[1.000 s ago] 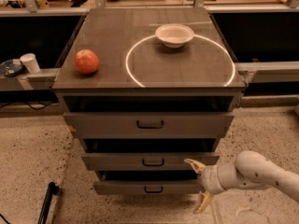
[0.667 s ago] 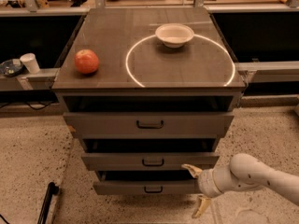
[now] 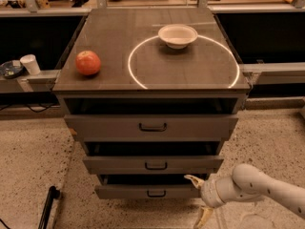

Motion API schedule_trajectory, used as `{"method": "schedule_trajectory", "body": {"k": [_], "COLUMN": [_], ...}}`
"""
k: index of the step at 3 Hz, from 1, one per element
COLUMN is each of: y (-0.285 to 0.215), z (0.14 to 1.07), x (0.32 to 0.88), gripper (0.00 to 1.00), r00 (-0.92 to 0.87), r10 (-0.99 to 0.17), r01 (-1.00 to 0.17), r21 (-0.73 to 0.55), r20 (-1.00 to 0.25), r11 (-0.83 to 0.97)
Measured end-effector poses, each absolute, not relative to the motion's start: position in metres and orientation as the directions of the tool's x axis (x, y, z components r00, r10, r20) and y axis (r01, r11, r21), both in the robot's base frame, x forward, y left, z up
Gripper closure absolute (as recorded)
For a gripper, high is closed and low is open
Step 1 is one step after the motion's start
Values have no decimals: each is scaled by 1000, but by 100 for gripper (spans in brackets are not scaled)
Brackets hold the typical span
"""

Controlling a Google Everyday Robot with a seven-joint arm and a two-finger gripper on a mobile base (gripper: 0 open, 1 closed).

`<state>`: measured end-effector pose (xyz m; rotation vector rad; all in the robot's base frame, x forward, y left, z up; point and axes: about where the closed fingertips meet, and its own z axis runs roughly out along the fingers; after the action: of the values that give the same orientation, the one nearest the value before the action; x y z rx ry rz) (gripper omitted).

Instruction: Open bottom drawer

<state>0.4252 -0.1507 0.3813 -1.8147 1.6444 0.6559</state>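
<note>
The bottom drawer (image 3: pixel 128 191) is the narrowest grey front, lowest in the cabinet, with a small black loop handle (image 3: pixel 156 193) at its centre. It stands slightly pulled out, with a dark gap above it. My gripper (image 3: pixel 197 199) is open at the drawer's right end, on a white arm coming in from the lower right. One yellowish fingertip (image 3: pixel 192 179) is by the drawer's top right corner. The other fingertip (image 3: pixel 202 218) hangs lower, near the floor. The gripper holds nothing and is to the right of the handle.
The middle drawer (image 3: pixel 152 164) and the top drawer (image 3: pixel 151 126) are above. On the cabinet top are a red apple (image 3: pixel 88 63) and a white bowl (image 3: pixel 177 35). A black pole (image 3: pixel 46 207) lies on the floor at the left. A white cup (image 3: pixel 31 64) stands on the left ledge.
My gripper and arm have moved a little left and down, closer to the bottom drawer's right end. The drawers, apple and bowl have not moved.
</note>
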Motion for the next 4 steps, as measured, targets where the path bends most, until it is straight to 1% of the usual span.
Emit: {"method": "schedule_trajectory", "body": {"k": [1, 2, 3, 4], "y": [-144, -144, -153, -170], "z": [356, 358, 323, 288], "x": [420, 421, 430, 441], "gripper": [0, 0, 0, 0], "r00": [61, 64, 50, 91], "r10": [-559, -560, -606, -689], "r01": [-992, -992, -992, -982], "r21": [-111, -114, -110, -179], "r20": [-827, -826, -794, -719], "r11": [56, 55, 62, 57]}}
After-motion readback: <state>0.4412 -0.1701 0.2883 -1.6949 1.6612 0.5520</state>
